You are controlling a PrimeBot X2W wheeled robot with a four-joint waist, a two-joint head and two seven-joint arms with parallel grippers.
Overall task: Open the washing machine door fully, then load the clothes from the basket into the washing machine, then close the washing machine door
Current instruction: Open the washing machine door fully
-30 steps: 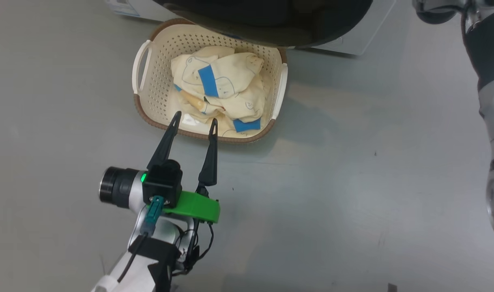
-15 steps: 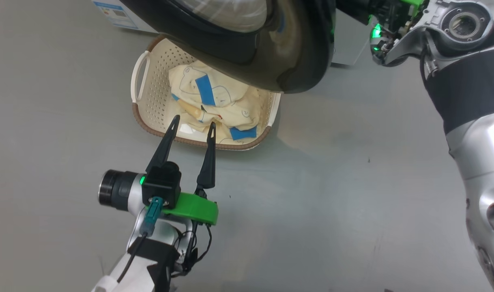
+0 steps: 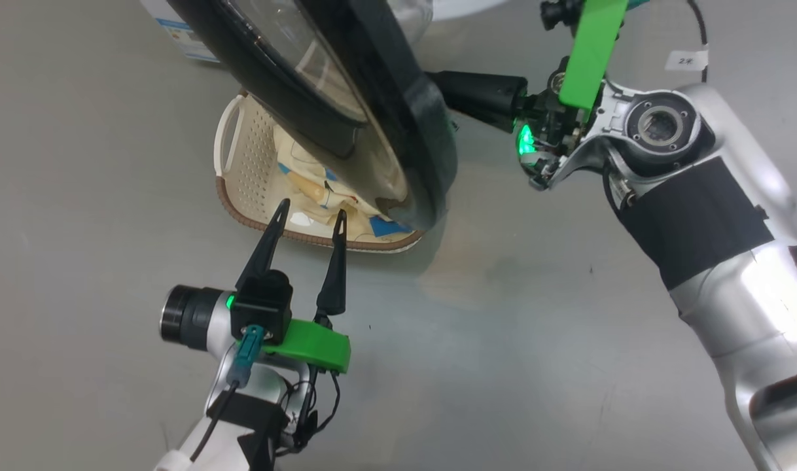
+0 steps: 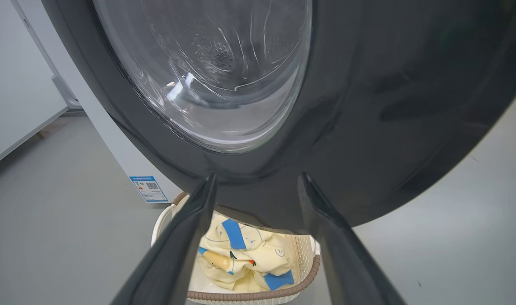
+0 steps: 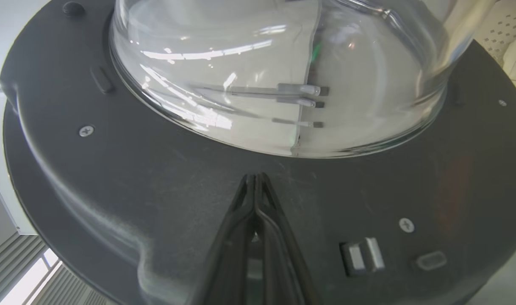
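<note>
The right fingers (image 5: 237,237), closed, are touching the door (image 3: 411,131) on its inside, arm reaching across. The left fingers (image 3: 265,243) are hovering open by the door's lower edge.

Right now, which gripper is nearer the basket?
Left. The left gripper hovers over the basket's near rim, jaws open; the right gripper, shut, is at the washing machine door's inner face, off to the basket's right.

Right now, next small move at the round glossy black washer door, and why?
Probably push the round glossy black door wider with the shut right gripper, tips at its inner face. It overhangs the cream perforated plastic basket and part of the pale yellow clothes, blocking the open left gripper.
</note>
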